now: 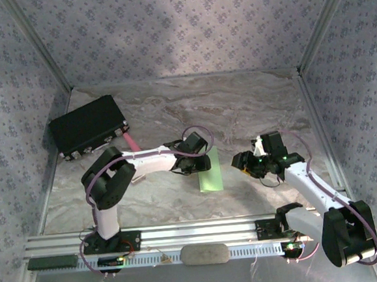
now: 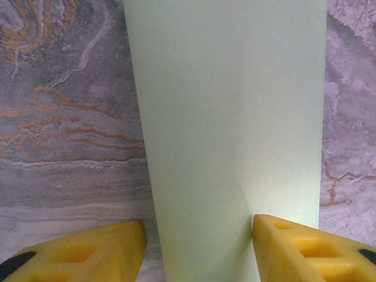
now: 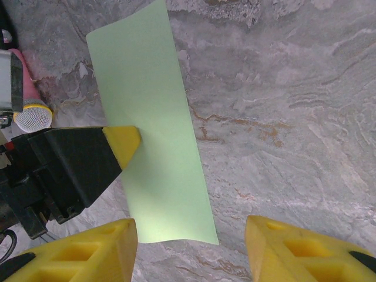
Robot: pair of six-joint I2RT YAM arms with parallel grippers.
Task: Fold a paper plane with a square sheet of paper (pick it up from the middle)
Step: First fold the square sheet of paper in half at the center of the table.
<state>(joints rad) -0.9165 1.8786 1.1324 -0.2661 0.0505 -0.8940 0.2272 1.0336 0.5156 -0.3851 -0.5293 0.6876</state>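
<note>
The square sheet of paper (image 1: 211,180) lies on the marble table as a narrow pale-green strip, apparently folded in half. My left gripper (image 1: 196,158) stands at about the middle of its left edge. In the left wrist view the paper (image 2: 229,106) runs up from between the yellow fingers of the left gripper (image 2: 197,235). The jaws are apart; the right finger (image 2: 305,247) sits against the paper and the left one stands just clear of it. My right gripper (image 1: 244,163) hovers open to the right of the paper (image 3: 150,135). In the right wrist view nothing sits between the fingers of the right gripper (image 3: 191,235).
A big black box (image 1: 88,126) stands at the back left, with a pink cylinder (image 1: 131,141) beside it. A grey pad (image 1: 205,253) lies on the front rail. Patterned walls close in the table on three sides.
</note>
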